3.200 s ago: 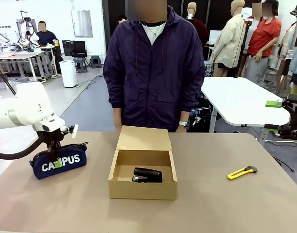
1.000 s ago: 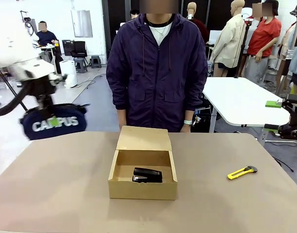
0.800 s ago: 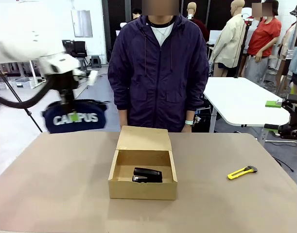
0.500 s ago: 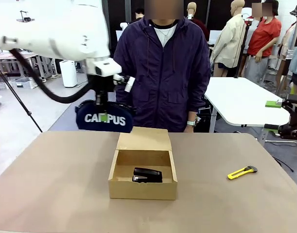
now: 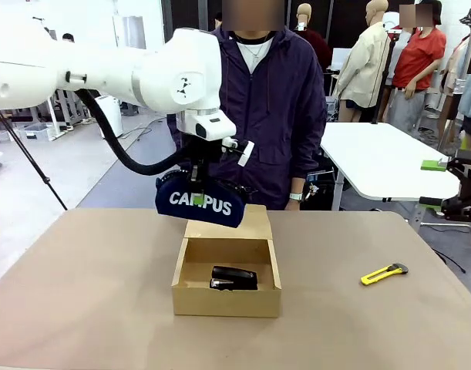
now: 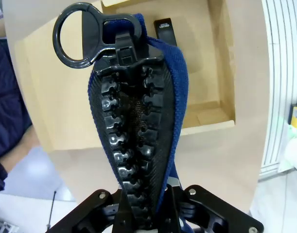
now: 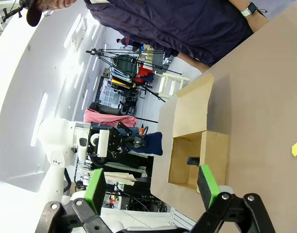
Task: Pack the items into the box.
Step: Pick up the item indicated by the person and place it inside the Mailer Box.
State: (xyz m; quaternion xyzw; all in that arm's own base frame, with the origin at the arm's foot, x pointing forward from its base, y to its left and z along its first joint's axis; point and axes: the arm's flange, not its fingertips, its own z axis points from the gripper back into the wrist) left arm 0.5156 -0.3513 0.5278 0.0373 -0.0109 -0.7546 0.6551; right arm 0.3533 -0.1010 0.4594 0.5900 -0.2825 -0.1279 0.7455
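Held aloft, navy pouch (image 5: 200, 202) above the rear edge and flap lid of the box (image 5: 226, 301), clamped at its zip edge by the left gripper (image 5: 198, 182). Long axis roughly level, across the table (image 5: 81, 308), right end dipped slightly. Front view: white "CAMPUS" lettering facing the camera. Left wrist view: black zip teeth and ring pull (image 6: 82, 36) from above, box interior beneath. Inside the box, black stapler (image 5: 235, 277). Well to the right on the table, utility knife (image 5: 384, 273). In its own wrist view, right gripper (image 7: 150, 187) with jaws spread, holding nothing.
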